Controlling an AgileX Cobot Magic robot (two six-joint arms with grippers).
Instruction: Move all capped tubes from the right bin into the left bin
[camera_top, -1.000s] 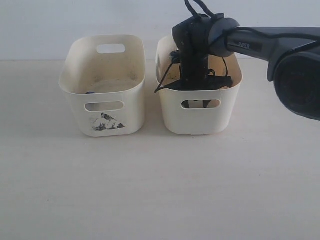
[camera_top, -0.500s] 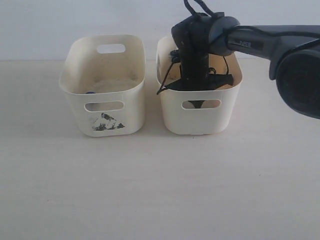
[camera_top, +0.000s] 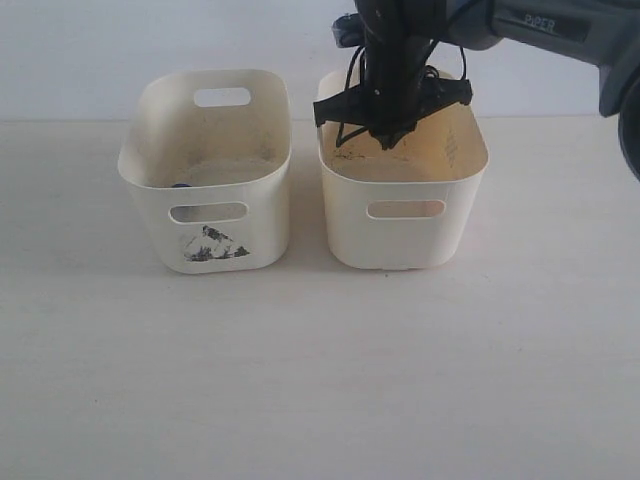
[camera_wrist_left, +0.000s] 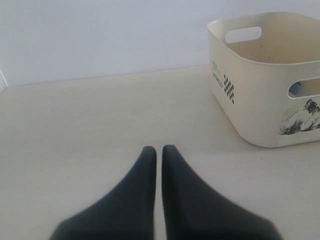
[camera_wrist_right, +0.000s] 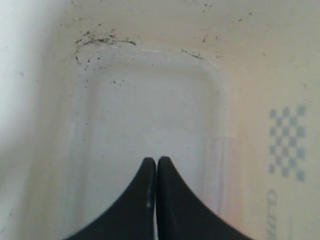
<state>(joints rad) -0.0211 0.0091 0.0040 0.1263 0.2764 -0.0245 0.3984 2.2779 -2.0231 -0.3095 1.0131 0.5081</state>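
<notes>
Right fingers (camera_wrist_right: 144, 200) pressed together above the right bin (camera_top: 400, 240).

The left bin (camera_top: 265, 225) is cream, with a black mountain print (camera_top: 213, 245) on its front and a dark chequered patch (camera_wrist_left: 229, 88) on one side. The right bin (camera_top: 400, 240) is cream with dark specks (camera_wrist_right: 100, 40) inside. The left pincer (camera_wrist_left: 159, 149) and right pincer (camera_wrist_right: 156, 160) are black, and the bench (camera_top: 320, 380) is pale beige.

The exterior view faces the counter (camera_top: 300, 380) from the front, slightly raised. The left wrist view sits low over it, sharing the left bin (camera_wrist_left: 250, 110); the right wrist view peers closely down into the right bin (camera_wrist_right: 150, 100).
</notes>
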